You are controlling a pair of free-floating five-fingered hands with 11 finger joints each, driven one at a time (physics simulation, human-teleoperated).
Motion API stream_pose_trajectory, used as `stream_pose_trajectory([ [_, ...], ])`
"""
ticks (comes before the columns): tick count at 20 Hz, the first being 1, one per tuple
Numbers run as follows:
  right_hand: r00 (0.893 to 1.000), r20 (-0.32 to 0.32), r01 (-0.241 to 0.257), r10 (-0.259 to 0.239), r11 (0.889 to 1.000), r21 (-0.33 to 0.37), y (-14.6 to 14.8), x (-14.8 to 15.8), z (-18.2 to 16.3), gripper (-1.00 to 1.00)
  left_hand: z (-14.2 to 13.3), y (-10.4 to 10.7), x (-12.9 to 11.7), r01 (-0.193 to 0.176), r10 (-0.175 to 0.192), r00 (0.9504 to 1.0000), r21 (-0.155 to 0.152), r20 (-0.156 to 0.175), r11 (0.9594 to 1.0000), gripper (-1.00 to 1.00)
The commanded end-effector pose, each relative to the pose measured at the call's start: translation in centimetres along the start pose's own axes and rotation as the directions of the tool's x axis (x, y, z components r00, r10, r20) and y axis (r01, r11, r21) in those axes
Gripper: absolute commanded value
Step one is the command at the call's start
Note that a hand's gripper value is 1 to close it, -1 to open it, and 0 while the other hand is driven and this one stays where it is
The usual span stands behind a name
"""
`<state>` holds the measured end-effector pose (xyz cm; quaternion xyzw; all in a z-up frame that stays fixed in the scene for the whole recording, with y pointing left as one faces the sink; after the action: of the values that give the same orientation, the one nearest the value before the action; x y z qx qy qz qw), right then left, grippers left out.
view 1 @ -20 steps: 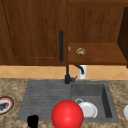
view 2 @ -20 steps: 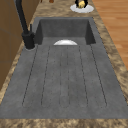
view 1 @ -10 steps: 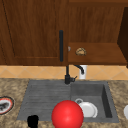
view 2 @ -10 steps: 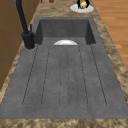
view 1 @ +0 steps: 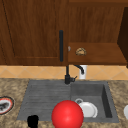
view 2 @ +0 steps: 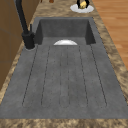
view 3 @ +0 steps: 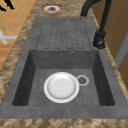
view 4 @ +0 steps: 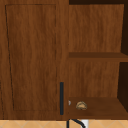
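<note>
A black hand, my left hand [view 1: 32,121], hangs at the bottom left of the front view, in front of the draining board's near edge. It shows again as dark streaks out over the floor [view 3: 8,4] in the right side view. A red ball [view 1: 67,115] floats at the sink's front edge, just right of that hand and apart from it. A white plate [view 3: 61,87] lies in the basin [view 3: 37,75] beside the drain [view 3: 82,80].
The black faucet [view 1: 67,75] stands behind the sink, with a flat white panel on the wall beside it. A red-rimmed plate [view 1: 5,105] lies on the left counter, a plate with a dark and yellow thing [view 2: 82,6] on the right. The cabinet's right side stands open, a small brown object [view 4: 81,105] on its shelf.
</note>
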<state>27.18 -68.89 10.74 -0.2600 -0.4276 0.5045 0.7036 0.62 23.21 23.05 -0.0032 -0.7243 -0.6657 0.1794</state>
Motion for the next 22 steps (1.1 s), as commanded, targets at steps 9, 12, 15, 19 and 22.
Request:
stream_pose_trajectory([
  [9,0.997,-0.015,-0.074,0.073,0.982,-0.173,-2.9,1.6,5.0,-1.00,0.0,0.0,0.0,0.000,0.000,1.0000,0.000,0.000,1.0000,0.00],
  [12,0.997,-0.017,-0.077,0.075,0.979,-0.189,-4.4,2.4,6.3,-1.00,0.0,0.0,0.0,0.000,0.000,1.0000,0.000,0.000,1.0000,0.00],
  [15,0.997,-0.023,-0.078,0.075,0.980,-0.184,-5.7,3.9,7.0,-1.00,0.0,0.0,0.0,0.000,0.000,1.0000,0.000,0.000,1.0000,0.00],
  [19,0.994,-0.036,-0.109,0.103,0.972,-0.209,-5.7,6.4,7.5,-1.00,0.0,0.0,0.0,0.000,0.000,1.0000,0.000,0.000,1.0000,0.00],
  [22,0.990,-0.050,-0.136,0.128,0.963,-0.232,-5.5,8.0,7.8,-1.00,0.0,0.0,0.0,0.000,0.000,1.0000,0.000,0.000,1.0000,0.00],
])
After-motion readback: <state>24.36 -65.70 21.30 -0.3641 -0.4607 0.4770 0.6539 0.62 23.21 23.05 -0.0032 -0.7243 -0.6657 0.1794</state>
